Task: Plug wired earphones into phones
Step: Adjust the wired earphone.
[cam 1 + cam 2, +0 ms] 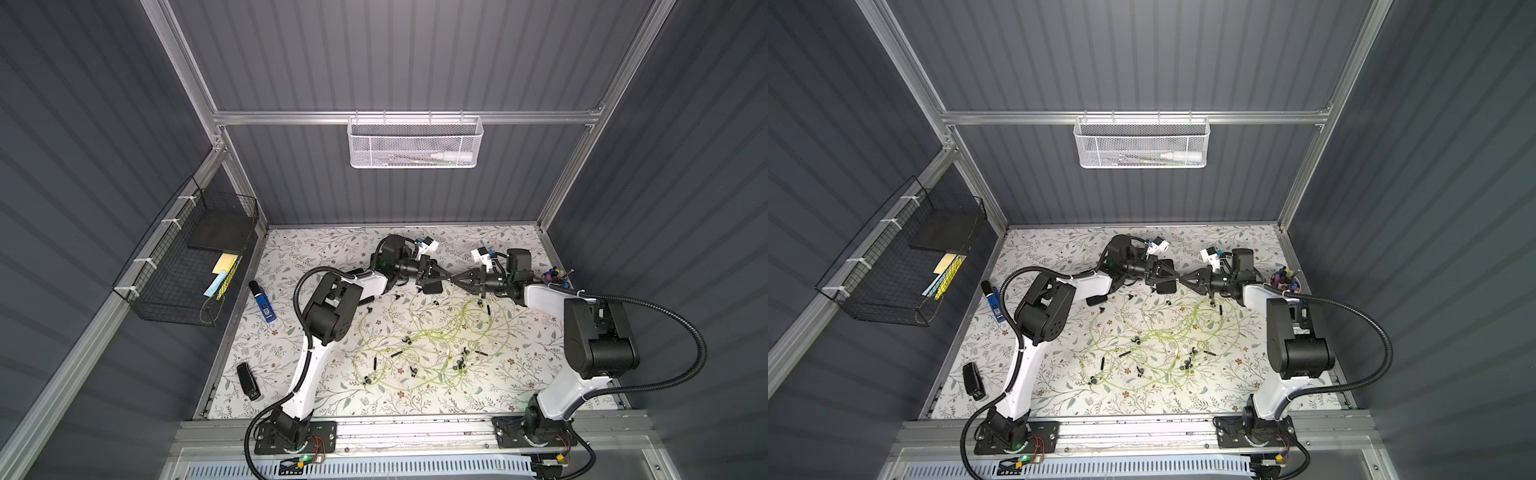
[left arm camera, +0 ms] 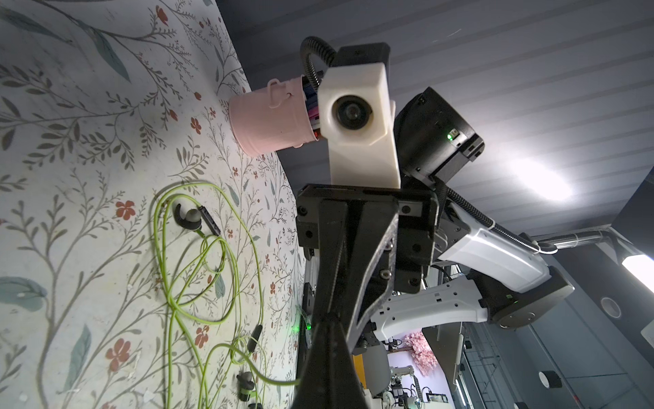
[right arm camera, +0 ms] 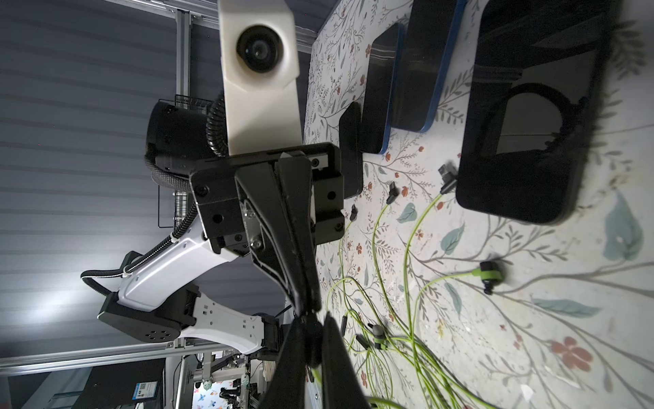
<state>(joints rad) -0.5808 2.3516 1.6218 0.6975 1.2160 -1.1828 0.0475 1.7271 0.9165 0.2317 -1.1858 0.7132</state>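
the wired earphones (image 2: 189, 220) lie as a loose tangle of yellow-green cable on the middle of the counter (image 1: 291, 257), between the two arms; one strand rises to the jaws. the phones (image 3: 523, 184) lie flat at the far side, just beyond the tangle. the left gripper (image 1: 445, 279) has its jaws pressed together, pinching that strand, as it seems. the right gripper (image 1: 456, 279) meets it tip to tip above the phones; its jaws stand almost together about something small and dark, and whether they grip it i cannot tell.

i judge the risk so: if one side lets go too soon, the plug can drop into the tangle. a pull on this strand can also drag the other cables, shift a phone, or turn the plug away from its socket. the right arm is near the pink cup (image 2: 269, 120) and can knock it.

no brand is readable on the phones. the blue-and-black stick (image 1: 264, 303) carries a small white label, too small to read.
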